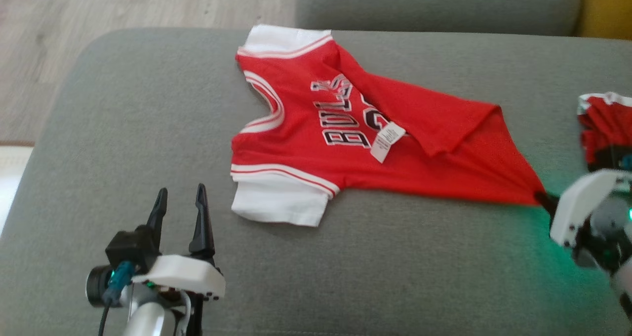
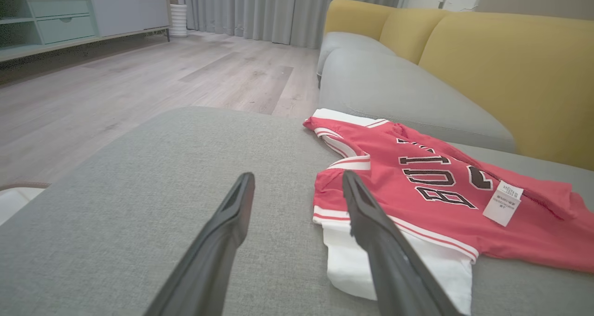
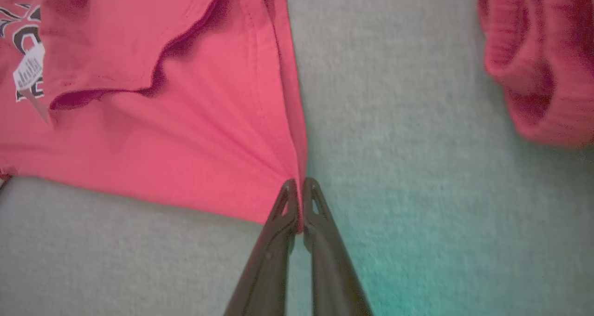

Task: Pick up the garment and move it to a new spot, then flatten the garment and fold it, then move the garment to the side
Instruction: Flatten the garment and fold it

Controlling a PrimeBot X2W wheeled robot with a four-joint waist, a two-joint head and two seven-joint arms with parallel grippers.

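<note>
while the left gripper [image 1: 180, 198] gapes empty, the right gripper [image 3: 299, 188] pinches the garment [image 1: 345, 143].

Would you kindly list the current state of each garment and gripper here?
Red and white basketball jersey: spread lettering-up, hem partly folded over, one corner pulled taut.
Left gripper: open, holding nothing.
Right gripper: shut on the jersey's hem corner.
Second red garment: crumpled.

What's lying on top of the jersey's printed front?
A folded-over flap of the jersey, with a white label beside it. It covers part of the print, but BULLS can still be read.
</note>
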